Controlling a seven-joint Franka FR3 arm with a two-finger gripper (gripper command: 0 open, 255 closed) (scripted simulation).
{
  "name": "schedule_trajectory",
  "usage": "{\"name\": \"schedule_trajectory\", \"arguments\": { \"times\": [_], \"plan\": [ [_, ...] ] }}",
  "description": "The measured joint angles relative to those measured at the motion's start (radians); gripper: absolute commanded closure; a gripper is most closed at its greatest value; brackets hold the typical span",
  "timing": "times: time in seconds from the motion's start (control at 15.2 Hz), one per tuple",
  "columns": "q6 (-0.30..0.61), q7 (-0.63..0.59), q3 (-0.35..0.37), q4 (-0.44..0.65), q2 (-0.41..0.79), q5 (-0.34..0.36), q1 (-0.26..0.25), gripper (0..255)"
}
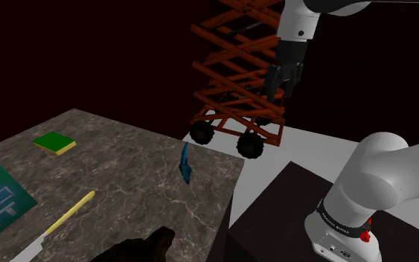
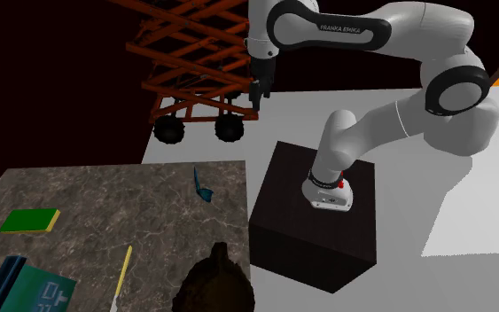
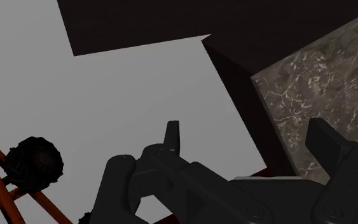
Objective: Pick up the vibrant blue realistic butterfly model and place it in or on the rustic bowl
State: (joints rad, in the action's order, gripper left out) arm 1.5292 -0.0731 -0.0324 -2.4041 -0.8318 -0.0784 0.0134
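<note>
End effector (image 1: 276, 95) released, empty, upper right of shoulder frame | butterfly (image 1: 186, 165) mid-frame near bench (image 1: 118, 175) edge, below-left of it, long axis near-vertical in frame | I aim down-left | bowl (image 1: 146, 244) bottom centre

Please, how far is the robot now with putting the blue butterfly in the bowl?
Nothing looks done yet: the small blue butterfly model lies on the marbled table, apart from the dark brown rough bowl. In hand: nothing; the black gripper hangs high beside the orange-red scissor lift, its fingers open and empty. Left: reach the butterfly, grasp it, carry it to the bowl.
</note>
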Motion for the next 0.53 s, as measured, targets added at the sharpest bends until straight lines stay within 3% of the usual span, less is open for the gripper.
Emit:
{"name": "schedule_trajectory", "arguments": {
  "times": [0.13, 0.53],
  "plan": [
    [0.006, -0.010, 0.010, 0.000, 0.008, -0.006, -0.003, 0],
    [0.089, -0.133, 0.137, 0.016, 0.118, -0.078, -0.044, 0]
  ]
}}
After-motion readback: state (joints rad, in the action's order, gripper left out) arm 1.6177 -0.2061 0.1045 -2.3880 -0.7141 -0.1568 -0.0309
